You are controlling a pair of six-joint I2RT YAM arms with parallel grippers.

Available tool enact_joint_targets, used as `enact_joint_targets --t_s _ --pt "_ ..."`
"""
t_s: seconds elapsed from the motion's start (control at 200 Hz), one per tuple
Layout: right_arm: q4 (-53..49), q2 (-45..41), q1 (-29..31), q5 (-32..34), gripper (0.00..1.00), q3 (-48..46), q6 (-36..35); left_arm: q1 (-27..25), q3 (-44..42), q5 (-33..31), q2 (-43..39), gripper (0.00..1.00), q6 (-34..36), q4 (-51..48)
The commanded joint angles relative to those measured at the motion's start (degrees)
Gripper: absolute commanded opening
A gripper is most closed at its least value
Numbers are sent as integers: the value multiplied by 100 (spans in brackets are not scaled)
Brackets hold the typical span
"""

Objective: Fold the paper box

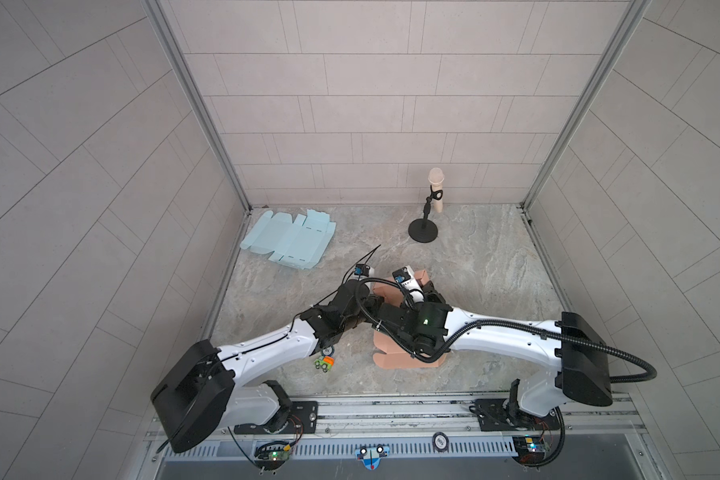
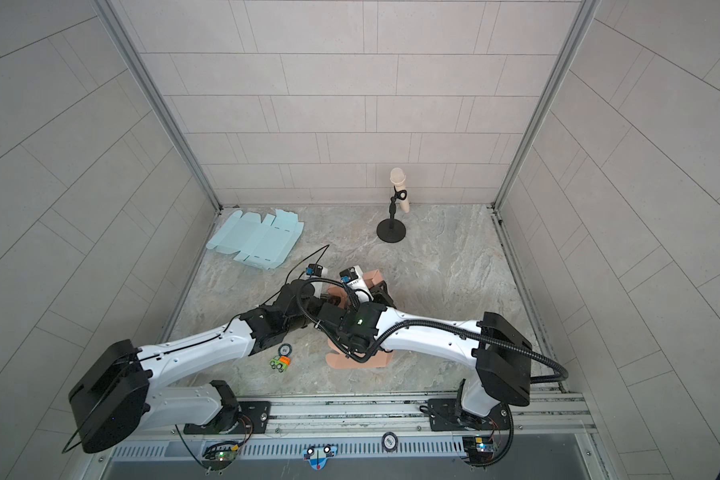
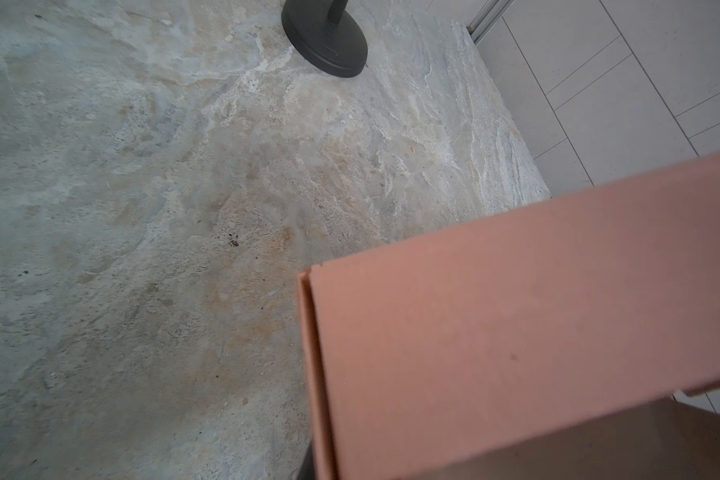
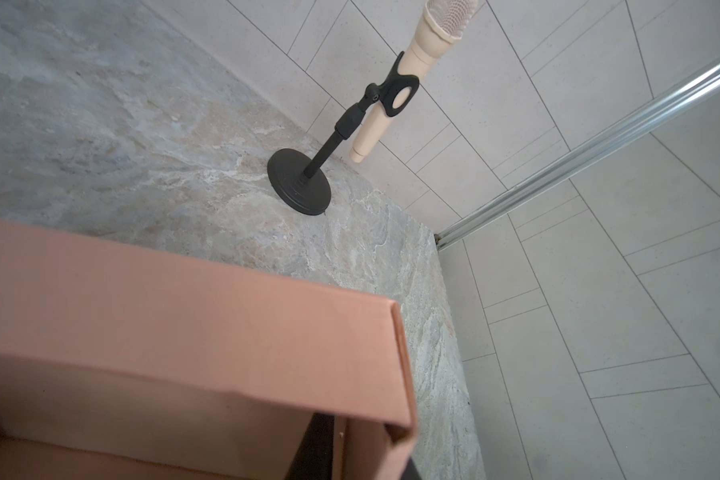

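The salmon paper box (image 1: pixel 404 357) lies partly folded mid-table in both top views (image 2: pixel 358 361), with both arms meeting over it. My left gripper (image 1: pixel 377 300) sits at the box's left side. In the left wrist view a raised doubled box panel (image 3: pixel 516 332) covers the jaws, and only a dark sliver of one of the fingers (image 3: pixel 306 467) shows beside it. My right gripper (image 4: pixel 362 457) straddles a folded-over side wall of the box (image 4: pixel 184 332). One of its fingers (image 4: pixel 312 449) is inside the box and the other just outside. Whether they still press the wall is unclear.
A flat light-blue box blank (image 1: pixel 285 239) lies at the back left. A beige microphone (image 1: pixel 436 187) on a black stand (image 1: pixel 422 230) stands at the back right. A small green and orange toy (image 1: pixel 324 363) lies under the left forearm. Tiled walls close three sides.
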Motion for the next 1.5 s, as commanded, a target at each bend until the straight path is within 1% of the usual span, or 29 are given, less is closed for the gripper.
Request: enact_joint_targets --t_s 0.0,0.09,0.285,0.486,0.596,0.681,0.761,0.826,0.876,0.951,0.996,1.036,1.081,1.166,1.226,1.327,1.397,1.497 --pt "57 -22 159 19 27 -13 57 -151 36 296 -61 8 119 501" --pt "142 -150 191 3 32 -122 105 -151 51 251 2 8 116 517" --pt "259 -402 256 -68 42 -239 150 -143 159 186 198 8 141 532" --pt "439 -719 445 -277 59 -329 113 -64 195 146 322 7 201 503" --pt "725 -1001 498 -697 68 -475 -50 28 132 137 338 7 309 604" --pt "1090 -1310 668 -973 74 -571 -312 47 95 66 338 7 568 689" --pt "1629 -1762 766 -1526 76 -752 -625 48 63 13 340 7 885 773" --pt "2044 -2226 754 -1996 78 -947 -724 51 -17 21 332 7 1146 930" --pt "2233 -2607 725 -2232 79 -1065 -753 47 -62 26 332 7 1310 1013" --pt "2400 -3090 588 -2483 81 -1199 -871 14 -129 101 387 8 1573 1179" --pt "2384 -3335 393 -2744 82 -1252 -863 -47 -126 119 438 8 1744 1219" --pt "2369 -3531 116 -3128 83 -1307 -819 -124 -111 102 488 8 1887 1235" --pt "2397 -3744 -306 -3720 83 -1402 -717 -200 -106 98 563 8 2011 1266" --pt "2579 -3980 -945 -4506 83 -1646 -526 -293 -122 141 710 9 2080 1419" --pt "2835 -4060 -1275 -4920 83 -1870 -451 -328 -117 142 836 9 2091 1500" --pt "2760 -3878 -1545 -5184 84 -1956 -514 -426 -61 100 1089 9 2191 1554" --pt "2651 -3630 -1588 -5191 84 -1997 -612 -502 -13 33 1247 9 2258 1548" --pt "2843 -3381 -1647 -5484 84 -2175 -652 -552 1 -16 1405 9 2327 1600"
